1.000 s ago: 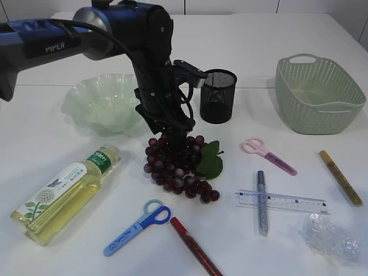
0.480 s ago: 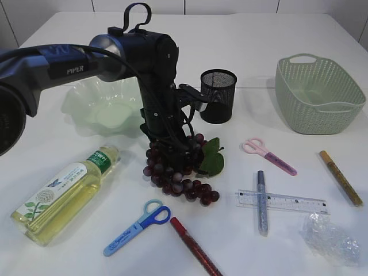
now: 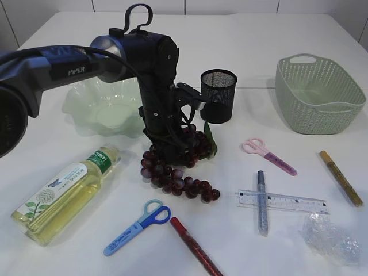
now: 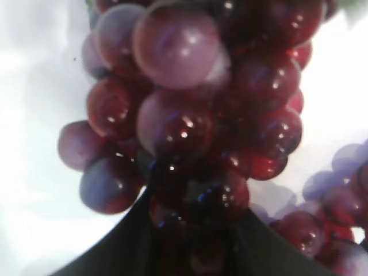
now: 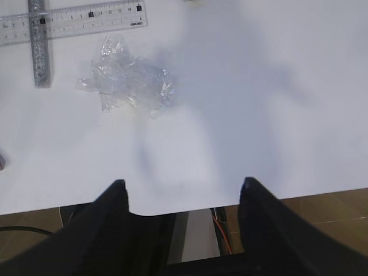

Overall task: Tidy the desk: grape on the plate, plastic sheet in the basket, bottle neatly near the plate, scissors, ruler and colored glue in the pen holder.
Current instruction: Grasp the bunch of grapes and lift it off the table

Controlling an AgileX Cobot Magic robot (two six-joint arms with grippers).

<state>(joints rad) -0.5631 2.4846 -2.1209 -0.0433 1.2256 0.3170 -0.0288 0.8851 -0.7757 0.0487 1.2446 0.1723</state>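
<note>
Lowered onto grape [image 3: 172, 167] at table centre since earlier frame: left gripper [image 3: 171, 150], jaws closing around upper cluster, grip unconfirmed. Soft, loose, easily shed; best taken near stem. Right gripper [image 5: 183, 198] open, empty.

The left gripper [image 3: 172, 150], above the grape bunch [image 3: 175, 169] a second ago, now sits down in its top with jaws closing in. The bunch's green leaf [image 3: 211, 144] is tilted up at the bunch's right end.
</note>
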